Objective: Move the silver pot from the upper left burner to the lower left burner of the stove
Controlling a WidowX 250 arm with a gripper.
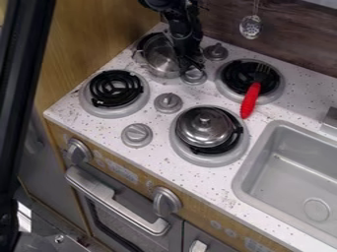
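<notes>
Over the back left part of the stove, camera view: pincer (189,64) hangs from the black arm (182,22), which enters at the top edge. Wide, narrow or gripping the pot: cannot tell.

Silver pot (160,55) sits just left of the pincer, partly behind it, at the upper left burner (140,43). Mouth shows; no telling whether its base touches the burner.

Lower left burner (115,89), the target, lies to the left of and lower than the pincer: black coil, pale round surround.

Close about the pincer, grey knobs: one (215,51) to its upper right, another (194,75) just below it. Farther below, a third (168,102); a fourth (137,135) beyond that, down and left.

Right of the pincer, fork (249,101) with red handle, dark tines over the coil of the upper right burner (230,74). Above and right of the pincer, slotted spoon (251,27) hangs against the dark wood wall (293,42).

Well below the pincer, metal lid (205,127) on the lower right burner (204,160). Down and right, grey sink (303,174) set into the speckled counter (217,183).
</notes>
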